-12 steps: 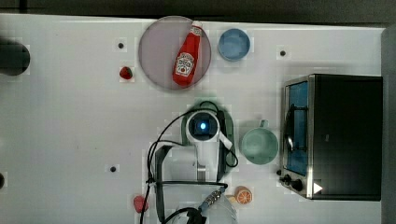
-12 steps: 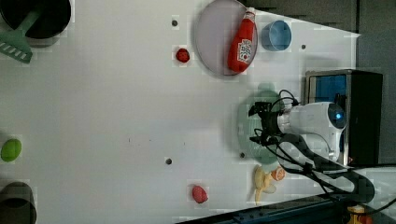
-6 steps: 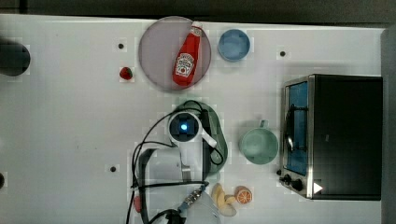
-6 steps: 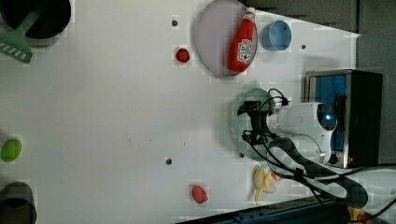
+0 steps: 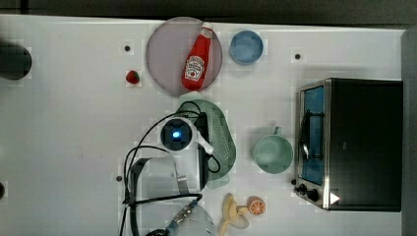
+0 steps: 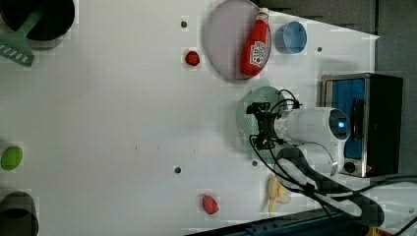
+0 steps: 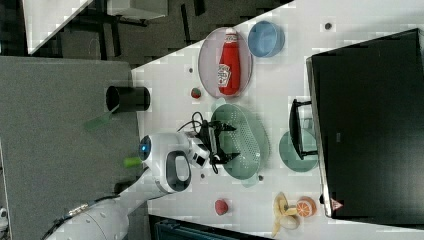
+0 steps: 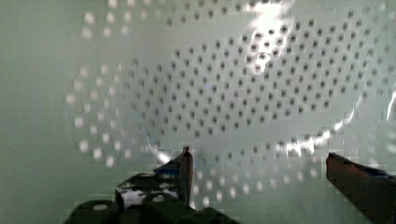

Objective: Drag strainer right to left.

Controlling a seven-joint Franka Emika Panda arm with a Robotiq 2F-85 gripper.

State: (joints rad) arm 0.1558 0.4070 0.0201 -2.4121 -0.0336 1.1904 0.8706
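While tool (image 8: 257, 161) gapes: one strainer (image 5: 221, 142), one mug (image 5: 272, 153).

The strainer (image 5: 220, 142) has slid toward the top view's left since a second ago, away from the green mug (image 5: 272, 153), so a wider strip of bare table (image 5: 74, 147) now lies between them; the gripper (image 7: 223, 143), fingers spread wide inside the basin, has travelled the same way with it. The arm's white wrist housing (image 5: 176, 133) has swung left too, uncovering the banana (image 5: 231, 212).
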